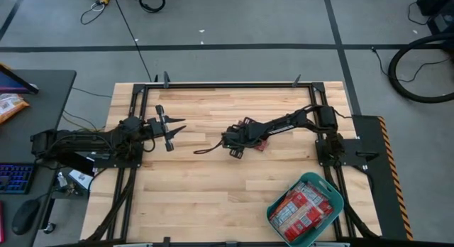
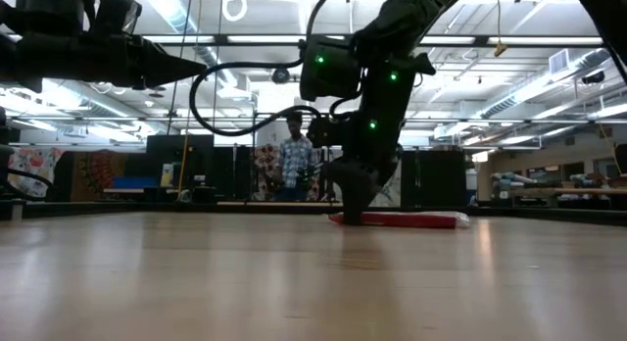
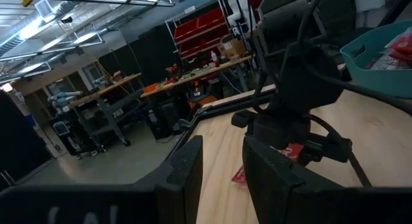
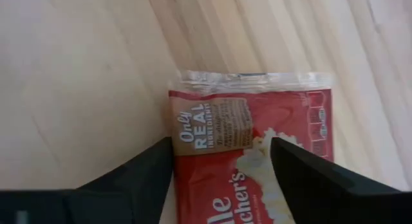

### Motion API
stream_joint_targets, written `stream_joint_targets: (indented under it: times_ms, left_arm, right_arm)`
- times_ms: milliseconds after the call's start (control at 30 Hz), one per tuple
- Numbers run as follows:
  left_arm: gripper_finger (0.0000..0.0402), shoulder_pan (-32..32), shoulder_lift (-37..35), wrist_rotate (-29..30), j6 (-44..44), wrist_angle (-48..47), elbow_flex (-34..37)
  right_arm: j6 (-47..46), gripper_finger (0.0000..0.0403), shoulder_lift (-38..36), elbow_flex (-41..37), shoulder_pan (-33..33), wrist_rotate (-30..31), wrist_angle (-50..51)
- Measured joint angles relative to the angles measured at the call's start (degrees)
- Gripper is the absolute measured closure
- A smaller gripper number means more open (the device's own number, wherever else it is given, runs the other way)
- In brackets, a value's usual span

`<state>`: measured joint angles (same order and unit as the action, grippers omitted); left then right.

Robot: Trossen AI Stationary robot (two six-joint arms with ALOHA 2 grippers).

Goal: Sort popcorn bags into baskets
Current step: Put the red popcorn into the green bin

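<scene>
One red popcorn bag (image 4: 257,140) lies flat on the wooden table near its middle, also seen in the low view (image 2: 407,220) and peeking out beside the arm from above (image 1: 261,143). My right gripper (image 4: 225,179) is open and lowered over that bag (image 2: 351,206), one finger at the bag's long edge and the other over its printed face. The teal basket (image 1: 328,189) sits at the table's near right corner with several red bags (image 1: 301,208) inside. My left gripper (image 1: 172,130) waits open above the table's left part. My right gripper comes at the bag's end (image 4: 212,130) from above, pointing down, its open fingers (image 4: 138,179) set apart across the bag's width. The bag lies flat on the table. Whether the fingertips touch the bag I cannot tell.
A black metal frame (image 1: 234,84) runs along the table's far and side edges. A side desk on the left holds an orange-and-white packet (image 1: 10,106) and a keyboard (image 1: 14,177). A person (image 2: 294,155) stands in the room beyond the table.
</scene>
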<state>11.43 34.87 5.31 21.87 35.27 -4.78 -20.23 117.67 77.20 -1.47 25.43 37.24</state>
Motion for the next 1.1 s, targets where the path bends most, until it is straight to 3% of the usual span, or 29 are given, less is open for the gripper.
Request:
stream_joint_targets:
  times_ms: [533, 733, 1100]
  left_arm:
    - [0.0285, 0.0, 0.0, 0.0, 0.0, 0.0, 0.0]
    - [0.0285, 0.0, 0.0, 0.0, 0.0, 0.0, 0.0]
    - [0.0285, 0.0, 0.0, 0.0, -0.1, 0.0, 0.0]
  right_arm:
    - [4.0, 0.0374, 0.1, -2.0, -0.7, -4.1, -3.0]
    - [3.9, 0.0381, -3.6, -2.5, -0.3, -5.3, -0.9]
    - [0.7, 0.0381, -17.0, -2.2, 3.4, -5.1, 3.8]
